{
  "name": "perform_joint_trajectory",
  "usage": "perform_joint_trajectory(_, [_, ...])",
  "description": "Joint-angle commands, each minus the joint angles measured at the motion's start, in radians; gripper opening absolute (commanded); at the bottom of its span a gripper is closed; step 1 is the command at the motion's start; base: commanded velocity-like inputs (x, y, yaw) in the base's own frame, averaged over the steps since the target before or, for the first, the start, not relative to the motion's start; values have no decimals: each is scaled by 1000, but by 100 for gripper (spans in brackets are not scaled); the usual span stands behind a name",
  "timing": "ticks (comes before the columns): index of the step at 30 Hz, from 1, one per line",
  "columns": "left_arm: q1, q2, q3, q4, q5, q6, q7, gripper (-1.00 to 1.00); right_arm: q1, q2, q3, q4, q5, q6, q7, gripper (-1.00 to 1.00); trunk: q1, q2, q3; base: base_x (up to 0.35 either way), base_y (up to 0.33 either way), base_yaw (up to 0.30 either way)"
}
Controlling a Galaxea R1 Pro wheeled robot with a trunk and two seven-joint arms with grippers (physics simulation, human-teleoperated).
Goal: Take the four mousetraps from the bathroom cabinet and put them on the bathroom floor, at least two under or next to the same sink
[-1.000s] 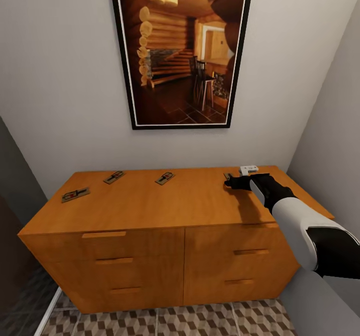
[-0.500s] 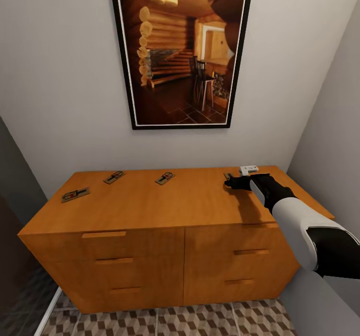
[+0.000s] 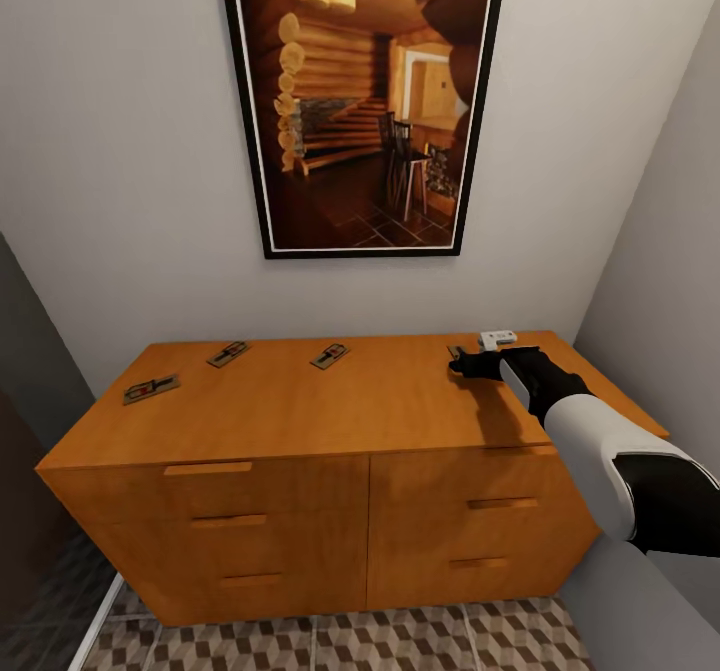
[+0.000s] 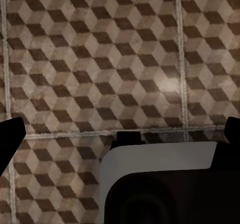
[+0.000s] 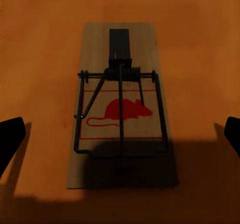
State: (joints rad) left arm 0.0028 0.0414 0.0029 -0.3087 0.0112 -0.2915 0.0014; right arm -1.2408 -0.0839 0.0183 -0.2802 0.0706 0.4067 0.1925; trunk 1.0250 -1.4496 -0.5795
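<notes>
Nothing has moved since the earlier frames. One mousetrap (image 5: 121, 106) lies flat on the cabinet (image 3: 380, 411) top's far right, between the right gripper's (image 3: 462, 363) spread fingers. Three other traps (image 3: 329, 355) lie leftward. The left gripper's (image 4: 120, 134) fingers hang spread over the bathroom floor (image 4: 100, 58).

The cabinet (image 3: 300, 421) is smooth orange-brown wood with a soft sheen; the mousetrap (image 5: 121, 124) is pale matt wood with dark metal wire.

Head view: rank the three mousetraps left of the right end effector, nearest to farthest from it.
From the right end effector:
1. Middle trap, near the cabinet's centre back.
2. Back-left trap, further left.
3. Far-left trap, by the left edge.
</notes>
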Motion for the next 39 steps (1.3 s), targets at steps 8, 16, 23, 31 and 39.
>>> perform_joint_trajectory(8, [0, 0, 0, -1, 1, -1, 0, 100, 0, 0, 2, -2, 8, 5, 5, -100, 0, 0, -1, 0, 0, 0])
perform_joint_trajectory(16, [0, 0, 0, -1, 1, -1, 0, 100, 0, 0, 2, -2, 8, 4, 5, -100, 0, 0, -1, 0, 0, 0])
perform_joint_trajectory(23, [0, 0, 0, -1, 1, -1, 0, 100, 0, 0, 1, -3, 8, 5, 6, -100, 0, 0, -1, 0, 0, 0])
perform_joint_trajectory(31, [0, 0, 0, -1, 0, -1, 0, 100, 0, -2, -3, -162, 9, 113, 2, -100, 0, 0, -1, 0, 0, 0])
perform_joint_trajectory(39, [0, 0, 0, -1, 0, -1, 0, 100, 0, -2, -3, -296, 9, 241, 1, -100, 0, 0, -1, 0, 0, 0])
